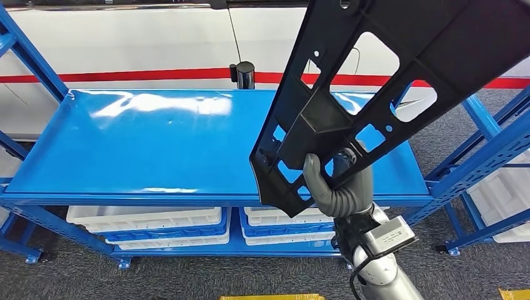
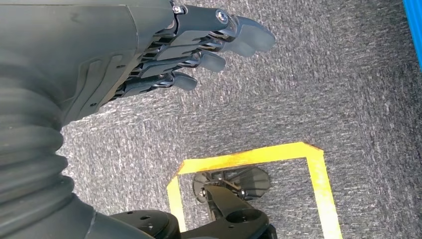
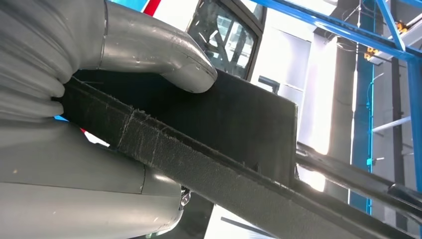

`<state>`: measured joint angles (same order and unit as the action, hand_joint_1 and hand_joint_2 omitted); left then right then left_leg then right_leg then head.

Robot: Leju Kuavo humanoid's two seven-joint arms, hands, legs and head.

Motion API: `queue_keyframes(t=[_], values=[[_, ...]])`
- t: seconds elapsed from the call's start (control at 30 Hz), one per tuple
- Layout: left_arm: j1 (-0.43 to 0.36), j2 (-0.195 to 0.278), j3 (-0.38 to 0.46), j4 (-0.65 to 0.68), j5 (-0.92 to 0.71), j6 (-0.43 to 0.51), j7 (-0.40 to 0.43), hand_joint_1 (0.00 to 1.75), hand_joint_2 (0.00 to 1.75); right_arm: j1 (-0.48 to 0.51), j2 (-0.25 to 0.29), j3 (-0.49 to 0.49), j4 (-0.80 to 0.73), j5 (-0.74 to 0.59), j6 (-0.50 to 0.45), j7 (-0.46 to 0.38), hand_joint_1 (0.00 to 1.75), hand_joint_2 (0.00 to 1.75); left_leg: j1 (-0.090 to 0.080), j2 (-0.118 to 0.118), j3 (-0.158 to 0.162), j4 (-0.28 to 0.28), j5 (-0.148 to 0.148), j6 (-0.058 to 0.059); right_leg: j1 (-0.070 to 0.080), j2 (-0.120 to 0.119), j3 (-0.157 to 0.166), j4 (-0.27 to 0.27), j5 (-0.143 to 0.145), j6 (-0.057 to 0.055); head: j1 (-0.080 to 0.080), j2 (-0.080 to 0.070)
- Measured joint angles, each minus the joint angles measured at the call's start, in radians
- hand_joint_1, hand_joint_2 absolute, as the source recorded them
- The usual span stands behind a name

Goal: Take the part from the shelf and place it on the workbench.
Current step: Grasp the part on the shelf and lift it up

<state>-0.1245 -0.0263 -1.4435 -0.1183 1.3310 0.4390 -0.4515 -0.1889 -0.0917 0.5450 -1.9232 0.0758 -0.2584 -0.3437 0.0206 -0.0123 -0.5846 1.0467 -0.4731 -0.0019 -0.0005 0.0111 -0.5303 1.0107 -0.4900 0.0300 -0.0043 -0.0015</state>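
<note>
The right hand point(image 1: 340, 187) rises from the lower right of the head view, fingers clamped on the lower end of the part point(image 1: 375, 81), a long black plastic panel with cut-out windows and small holes. The part is off any surface, held in the air. It tilts up and away to the right, its lower end hanging over the front edge of the bench point(image 1: 156, 144), just right of the middle, and its upper end running out at the picture's top right. In the right wrist view the thumb point(image 3: 159, 50) presses on one flat face of the part point(image 3: 239, 119) while the palm backs the other, the rough edge of the panel running between them.

The left hand point(image 2: 199, 47) hangs over grey carpet point(image 2: 298, 99), fingers straight, close side by side, holding nothing. A yellow tape outline point(image 2: 318, 179) lies on the carpet beneath it.

The bench is a glossy blue top on a blue frame. White bins point(image 1: 147, 219) sit on its lower shelf. A black post point(image 1: 243, 75) stands behind its far edge, before a white wall with a red stripe point(image 1: 125, 76). More blue racking point(image 1: 487, 150) stands to the right.
</note>
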Motion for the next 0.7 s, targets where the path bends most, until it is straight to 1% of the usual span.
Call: queue_keyframes(t=[0.23, 0.33, 0.57, 0.7], values=[[0.001, 0.000, 0.000, 0.000, 0.001, -0.003, 0.000, 0.00, 1.75, 0.003, -0.002, -0.008, 0.000, -0.018, 0.001, 0.011, 1.75, 1.75, 0.000, 0.000, 0.000, 0.000, 0.000, 0.000, 0.000, 0.000, 0.000, 0.000, 0.000, 0.000, 0.000, 0.000], [0.005, 0.000, 0.000, 0.000, 0.002, -0.003, 0.009, 0.00, 1.75, 0.014, -0.001, -0.017, 0.000, -0.027, -0.015, 0.016, 1.75, 1.75, -0.001, 0.000, 0.000, 0.000, 0.000, 0.000, -0.001, 0.000, 0.000, 0.000, 0.000, 0.000, 0.000, 0.000], [0.013, 0.006, 0.000, 0.001, 0.006, -0.006, 0.015, 0.00, 1.75, 0.030, -0.006, -0.032, 0.002, -0.009, -0.021, 0.018, 1.75, 1.75, -0.007, -0.001, 0.000, 0.001, -0.001, 0.001, -0.006, 0.000, 0.000, -0.001, 0.000, 0.001, 0.000, 0.000], [0.014, 0.010, 0.000, 0.001, 0.009, -0.006, 0.014, 0.00, 1.75, 0.032, -0.009, -0.036, 0.007, -0.002, -0.020, 0.022, 1.75, 1.75, -0.013, -0.001, -0.001, 0.002, -0.002, 0.007, -0.012, 0.000, 0.000, -0.002, 0.002, 0.004, 0.000, 0.000]])
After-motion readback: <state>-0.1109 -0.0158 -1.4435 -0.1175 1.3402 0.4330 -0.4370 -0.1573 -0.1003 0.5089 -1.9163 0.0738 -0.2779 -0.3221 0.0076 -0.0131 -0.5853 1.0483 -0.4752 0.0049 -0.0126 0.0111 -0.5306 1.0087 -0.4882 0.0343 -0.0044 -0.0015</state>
